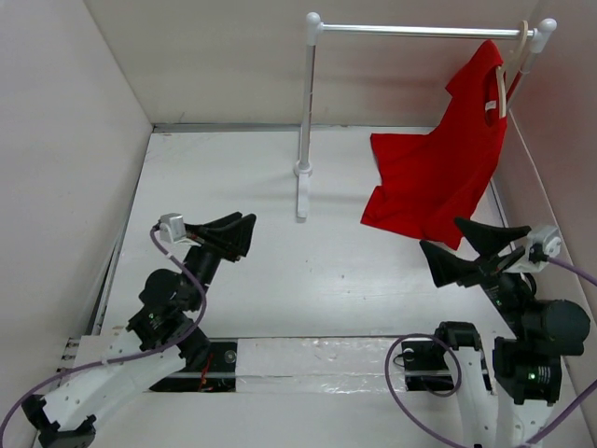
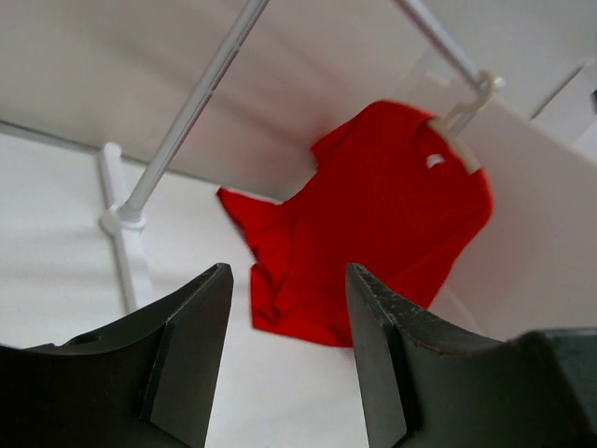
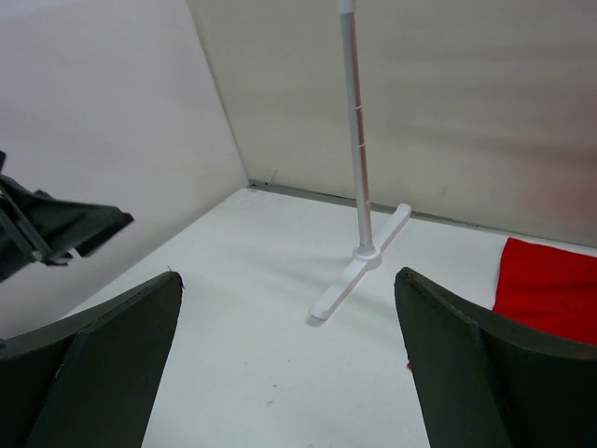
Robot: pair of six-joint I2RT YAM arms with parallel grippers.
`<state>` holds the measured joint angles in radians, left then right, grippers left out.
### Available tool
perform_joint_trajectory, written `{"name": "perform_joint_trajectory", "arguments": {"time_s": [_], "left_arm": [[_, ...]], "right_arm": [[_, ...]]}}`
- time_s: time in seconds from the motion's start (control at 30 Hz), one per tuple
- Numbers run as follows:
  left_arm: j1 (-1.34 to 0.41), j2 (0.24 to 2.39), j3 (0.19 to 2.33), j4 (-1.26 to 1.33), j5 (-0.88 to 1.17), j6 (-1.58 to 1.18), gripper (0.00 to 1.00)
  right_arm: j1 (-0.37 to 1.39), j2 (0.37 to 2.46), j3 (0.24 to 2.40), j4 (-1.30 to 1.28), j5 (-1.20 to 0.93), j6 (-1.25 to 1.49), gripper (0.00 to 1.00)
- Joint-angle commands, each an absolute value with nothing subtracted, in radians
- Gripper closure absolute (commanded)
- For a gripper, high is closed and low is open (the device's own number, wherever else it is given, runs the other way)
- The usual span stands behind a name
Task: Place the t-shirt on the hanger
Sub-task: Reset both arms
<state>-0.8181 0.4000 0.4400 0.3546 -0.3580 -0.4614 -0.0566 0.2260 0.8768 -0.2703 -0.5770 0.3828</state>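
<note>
Though near right gripper (image 1: pixel 439 233), t-shirt (image 1: pixel 434 177) apart.

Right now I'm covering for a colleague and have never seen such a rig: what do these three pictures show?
Two robot arms are bolted at the near edge of a white table. The overhead picture looks down from behind them; the other two come from a camera on each wrist, so the dark shapes at the bottom are that arm's own fingers. The left pincer and the right pincer are both open and hold nothing. On the table stands a white rack. From its rail hangs a pale hanger with a red t-shirt on it.
</note>
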Motion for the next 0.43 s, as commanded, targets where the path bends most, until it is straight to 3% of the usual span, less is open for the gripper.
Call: {"name": "perform_joint_trajectory", "arguments": {"time_s": [0.0,0.3,0.4], "left_arm": [[-0.821,0.319,0.454,0.324,-0.321,-0.532,0.52],[-0.821,0.218,0.512,0.072,-0.327,-0.583,0.53],[-0.821,0.206,0.511,0.029,-0.336,-0.598,0.47]], "right_arm": [[-0.051,0.189,0.919,-0.377,-0.593,0.348,0.00],[-0.051,0.192,0.885,-0.371,-0.624,0.345,0.00],[-0.051,0.199,0.900,-0.373,-0.620,0.344,0.00]]}}
